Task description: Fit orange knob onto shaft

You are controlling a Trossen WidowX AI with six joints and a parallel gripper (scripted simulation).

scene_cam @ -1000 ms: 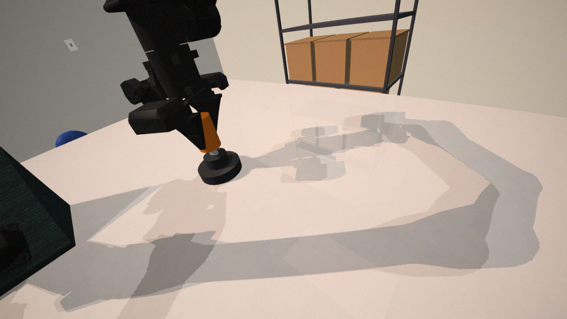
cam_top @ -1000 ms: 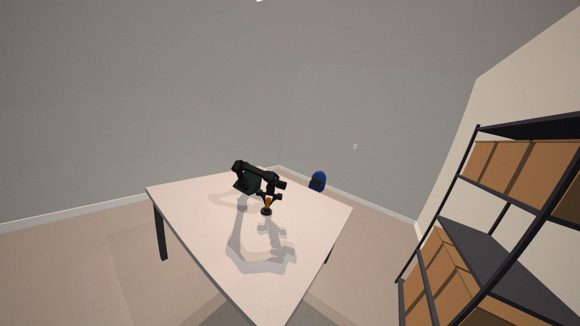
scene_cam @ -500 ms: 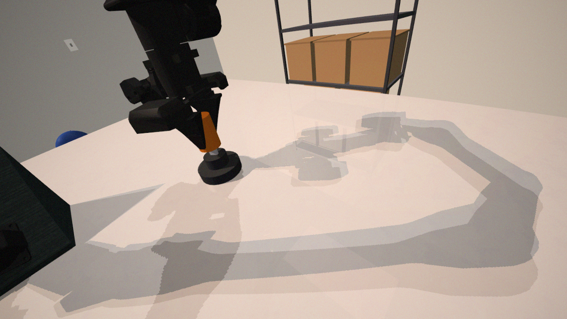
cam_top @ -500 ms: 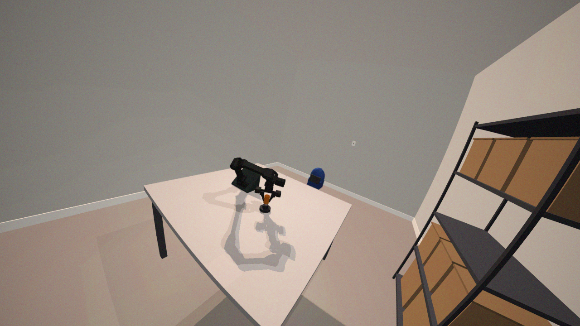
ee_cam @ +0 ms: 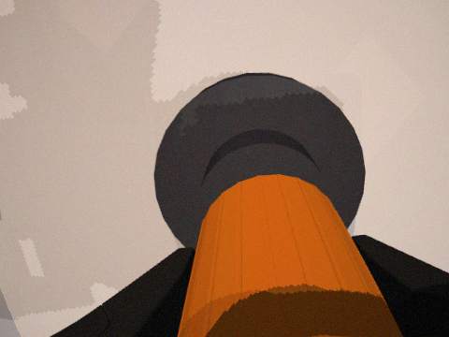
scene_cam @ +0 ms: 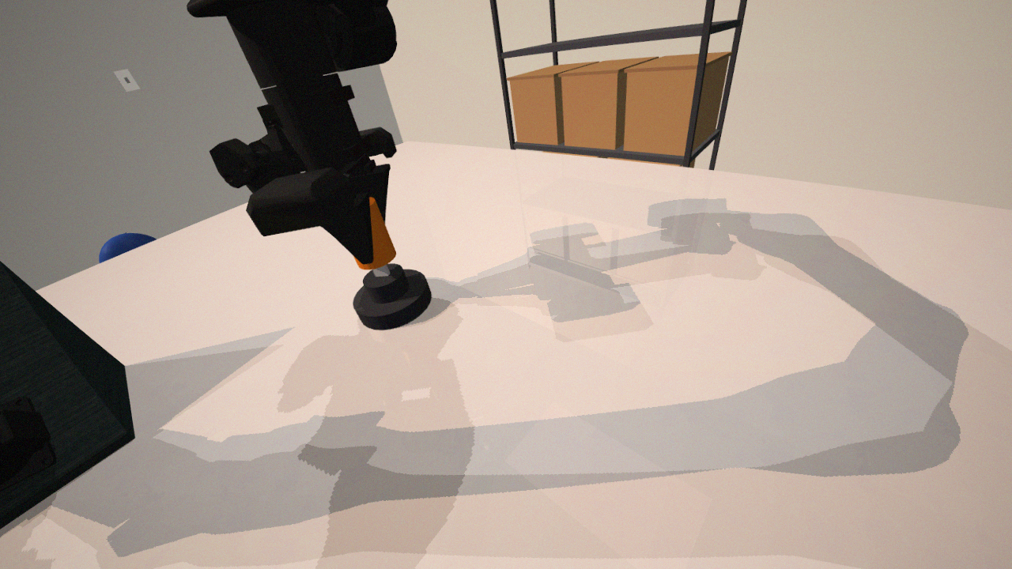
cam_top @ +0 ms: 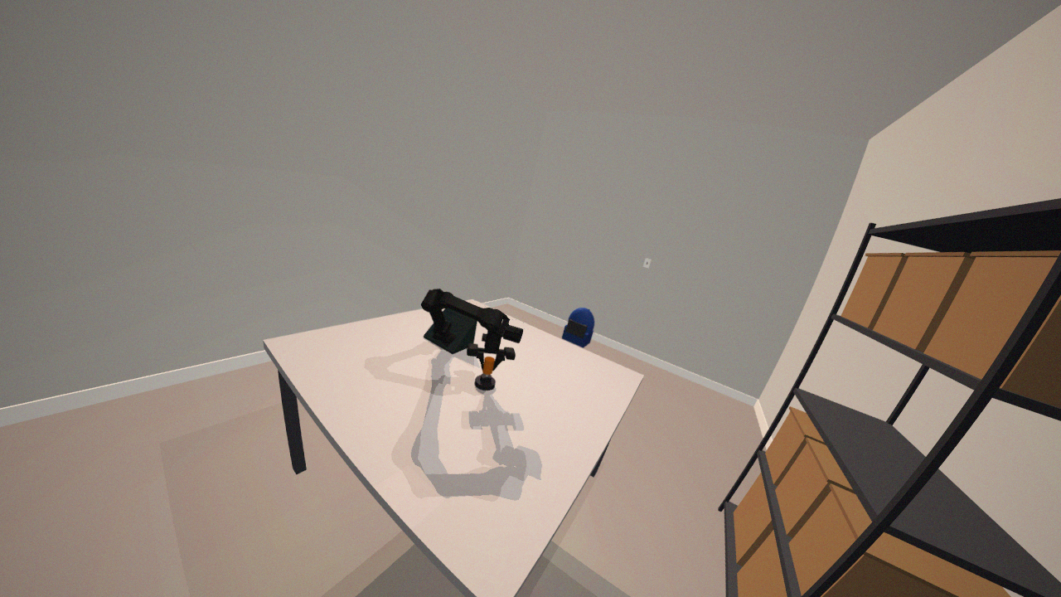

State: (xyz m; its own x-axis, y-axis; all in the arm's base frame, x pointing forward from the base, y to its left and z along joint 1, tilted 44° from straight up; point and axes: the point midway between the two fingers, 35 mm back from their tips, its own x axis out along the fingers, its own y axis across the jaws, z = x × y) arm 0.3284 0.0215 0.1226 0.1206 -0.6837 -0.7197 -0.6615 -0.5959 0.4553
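Note:
The orange knob point(cam_top: 488, 365) point(scene_cam: 382, 247) point(ee_cam: 276, 234) is between my fingers, wider at its lower end and a little tilted in the exterior view. My gripper point(cam_top: 488, 367) point(scene_cam: 376, 243) point(ee_cam: 273, 258) is shut on it, directly above the pedestal. The round black pedestal point(cam_top: 484, 383) point(scene_cam: 392, 311) point(ee_cam: 262, 114) stands on the table, a wide disc with a smaller step on top. A short piece of the silver shaft point(scene_cam: 382, 270) shows between the knob's underside and the step. The knob's hole, the shaft's tip and its flat side are hidden.
The pale table point(cam_top: 356, 393) point(scene_cam: 636, 367) bears the pedestal and the arm's dark base block point(cam_top: 453, 333) point(scene_cam: 70, 374). A blue object point(cam_top: 578, 327) point(scene_cam: 127, 246) is beyond the table edge. A shelf rack with brown boxes point(cam_top: 927, 312) point(scene_cam: 594, 106) stands farther off.

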